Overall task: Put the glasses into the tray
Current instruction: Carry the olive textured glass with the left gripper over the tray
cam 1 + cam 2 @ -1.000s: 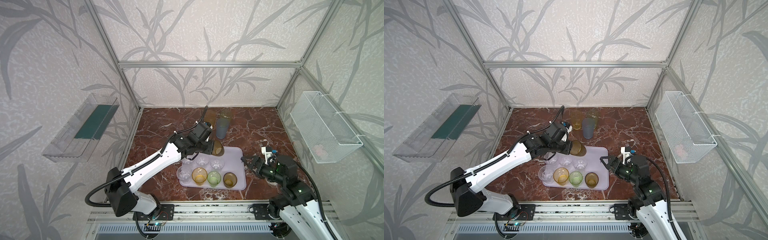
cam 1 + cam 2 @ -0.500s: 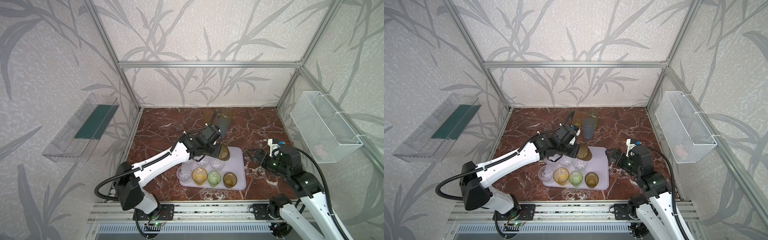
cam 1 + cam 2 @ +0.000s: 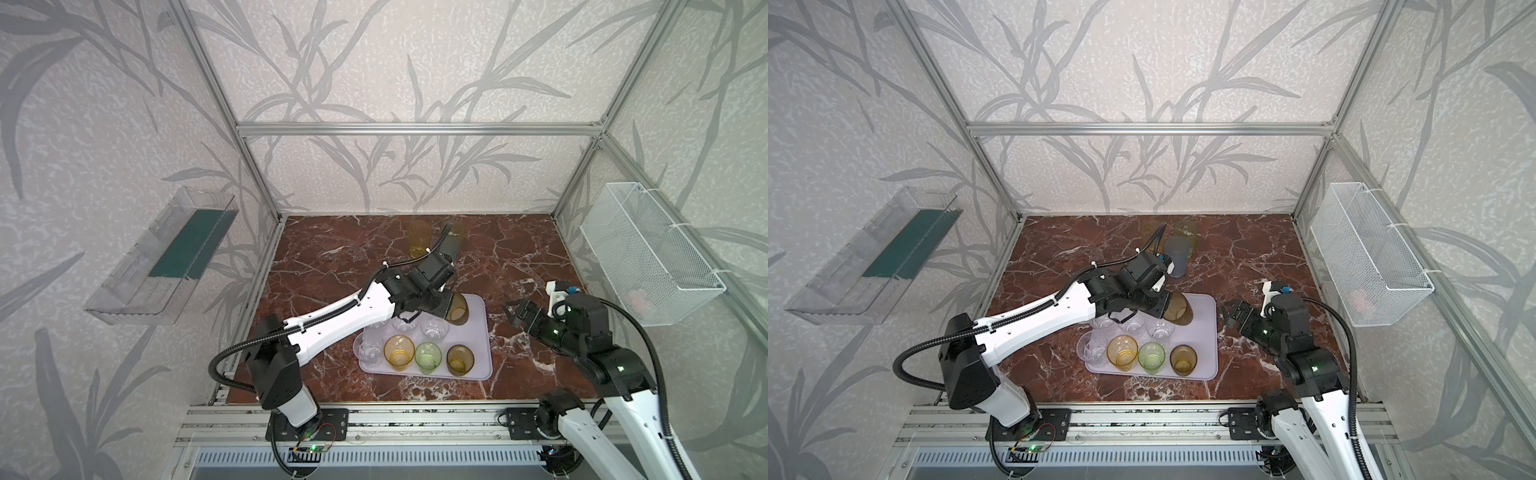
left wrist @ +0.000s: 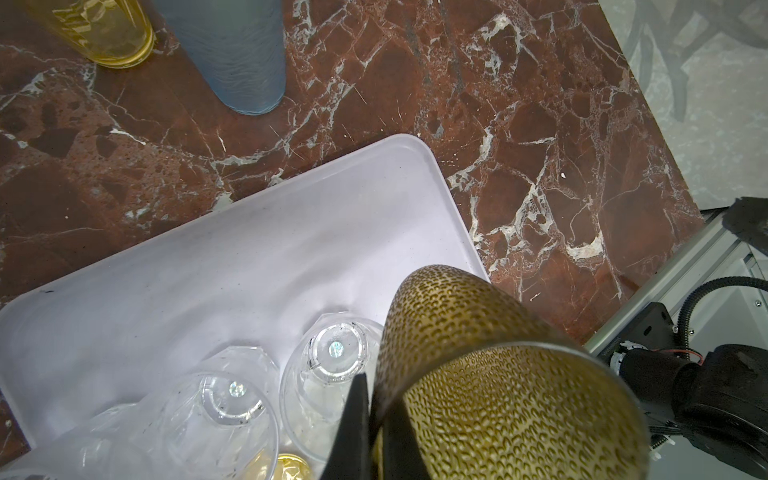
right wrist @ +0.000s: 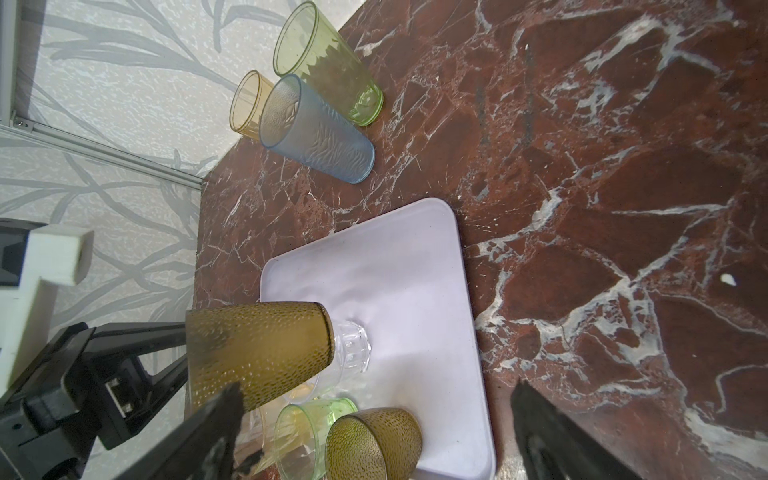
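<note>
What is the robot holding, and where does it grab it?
The left pincer pinches the olive-brown glass by its rim, one finger inside, one outside. The right pincer is open and holds nothing.

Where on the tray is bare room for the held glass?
Bare: the tray's far strip beyond the clear glasses, under the held olive-brown glass, and its right edge. Crowded: the near-left part, around the coloured glasses.

The tabletop [image 3: 332, 257] is red-brown marble with white veins, enclosed by an aluminium frame [image 3: 415, 129]. A clear plastic bin [image 3: 124, 286] is mounted on the left wall, with a dark green panel [image 3: 191, 243] inside. A white wire mesh basket [image 3: 623, 249] hangs on the right wall and holds a pale pink item [image 3: 640, 296] at its near end.
</note>
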